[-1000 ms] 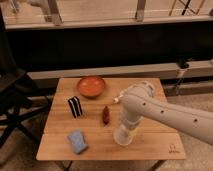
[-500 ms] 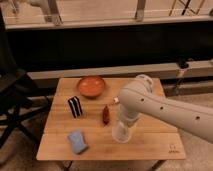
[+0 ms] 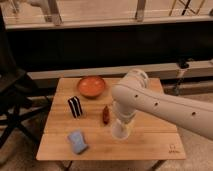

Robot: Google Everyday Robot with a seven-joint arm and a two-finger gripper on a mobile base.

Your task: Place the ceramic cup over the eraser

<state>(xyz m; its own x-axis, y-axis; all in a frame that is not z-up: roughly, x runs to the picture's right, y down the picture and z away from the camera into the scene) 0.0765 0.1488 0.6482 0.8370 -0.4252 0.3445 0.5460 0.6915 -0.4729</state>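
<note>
The ceramic cup (image 3: 119, 132) is a small cream cup at the front middle of the wooden table (image 3: 155, 142). My gripper (image 3: 121, 124) points straight down onto it and is shut on it, holding it well above the tabletop. The eraser (image 3: 75, 106) is a black block with white stripes, standing upright to the left of the cup, well apart from it. My big white arm reaches in from the right and hides part of the table's right side.
An orange-brown bowl (image 3: 91, 86) sits at the back of the table. A dark red oval object (image 3: 106, 114) lies between the eraser and the cup. A light-blue pad (image 3: 77, 141) lies at the front left. A dark chair (image 3: 12, 100) stands left of the table.
The arm has risen. The gripper and the cup have shifted slightly left and up together.
</note>
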